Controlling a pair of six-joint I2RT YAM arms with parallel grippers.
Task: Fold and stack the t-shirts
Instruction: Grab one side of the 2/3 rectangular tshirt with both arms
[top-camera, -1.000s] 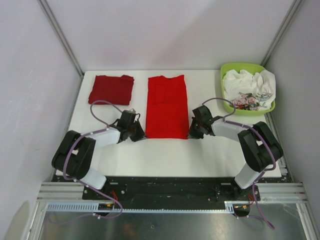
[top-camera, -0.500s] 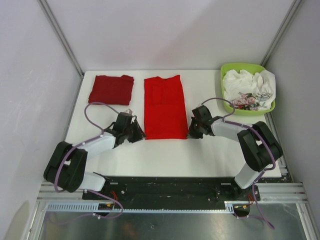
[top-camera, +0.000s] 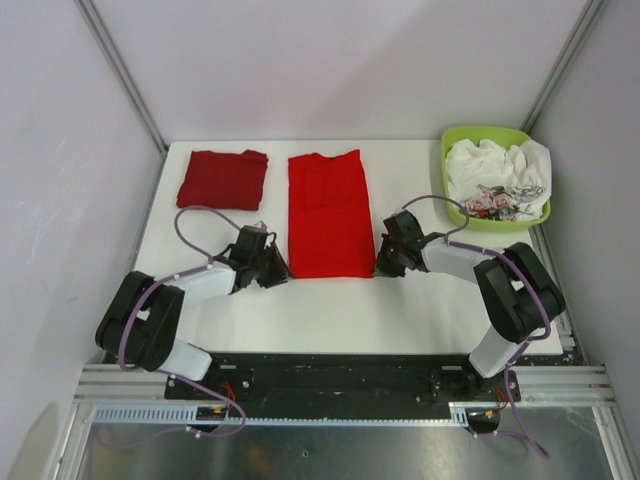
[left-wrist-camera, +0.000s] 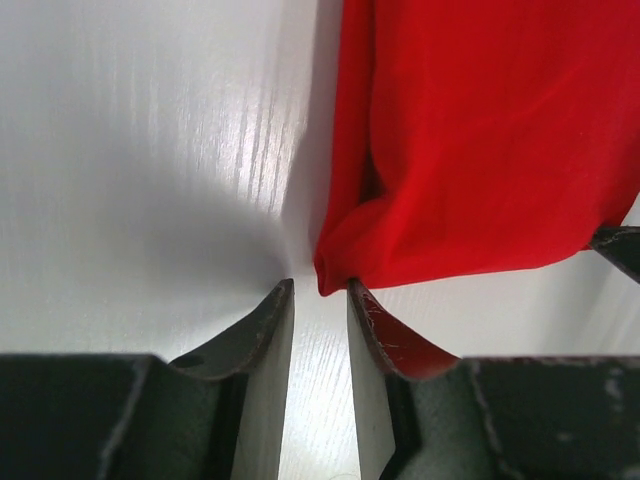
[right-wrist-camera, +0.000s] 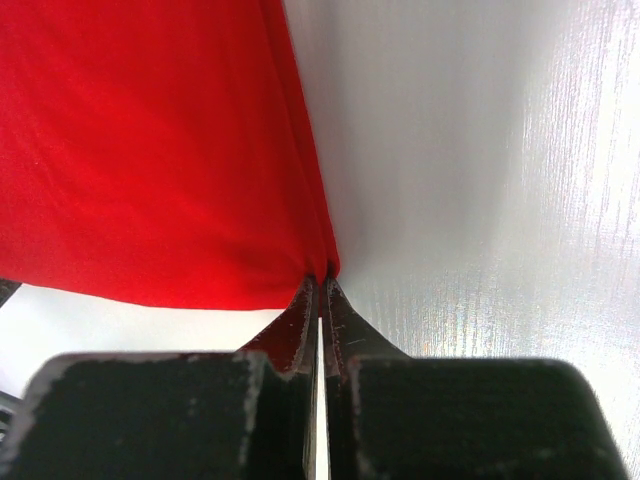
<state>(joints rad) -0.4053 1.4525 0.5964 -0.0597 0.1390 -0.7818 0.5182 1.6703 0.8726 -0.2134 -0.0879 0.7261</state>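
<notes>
Right wrist view: your right gripper (right-wrist-camera: 320, 285) pinches a corner of the bright red shirt (right-wrist-camera: 150, 150) at bottom centre, ready to fold, but your left gripper (left-wrist-camera: 320, 295) stands open, its corner unheld.

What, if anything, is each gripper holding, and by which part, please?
The right gripper pinches the bright red t-shirt at its near right corner; the left gripper is open, holding nothing.
</notes>
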